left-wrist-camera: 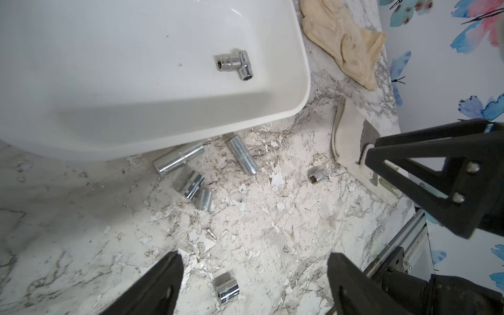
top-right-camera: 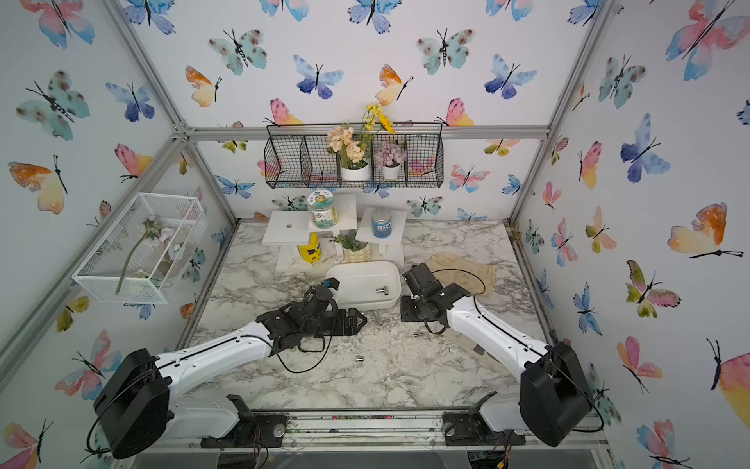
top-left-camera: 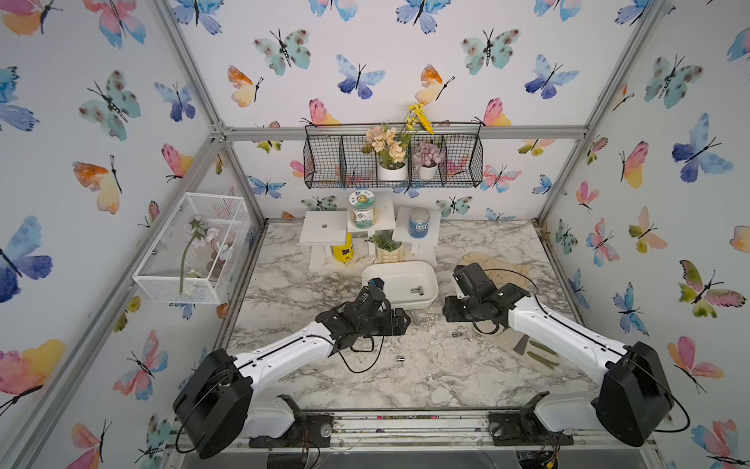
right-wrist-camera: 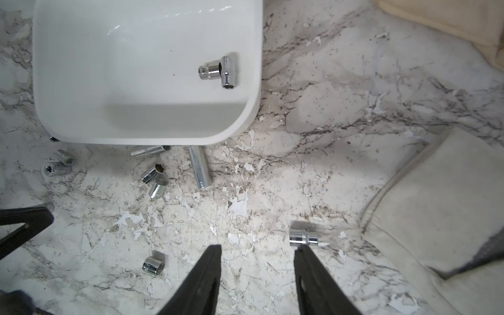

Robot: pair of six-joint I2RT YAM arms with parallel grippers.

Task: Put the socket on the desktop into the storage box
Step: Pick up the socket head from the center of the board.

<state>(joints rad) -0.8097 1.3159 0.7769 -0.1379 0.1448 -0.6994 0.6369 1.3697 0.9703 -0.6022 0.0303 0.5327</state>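
Chrome socket (right-wrist-camera: 303,237) by the right hand (right-wrist-camera: 257,247) looks hard, slick and roll-prone, so pinch across its barrel; right hand half-open and empty, left hand (left-wrist-camera: 253,255) wide and empty.

Two chrome sockets (left-wrist-camera: 229,64) lie touching in the white storage box (left-wrist-camera: 109,120); loose sockets (left-wrist-camera: 242,159) litter the desktop (left-wrist-camera: 272,231).

Bright, even light; glare streaks the storage box (right-wrist-camera: 117,27); top views bulge at edges.

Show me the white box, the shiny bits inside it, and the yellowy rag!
storage box (left-wrist-camera: 163,109): left wrist view, inner wall.
sockets in the box (left-wrist-camera: 235,65): left wrist view, where the two meet.
rag (left-wrist-camera: 351,46): left wrist view, its middle.
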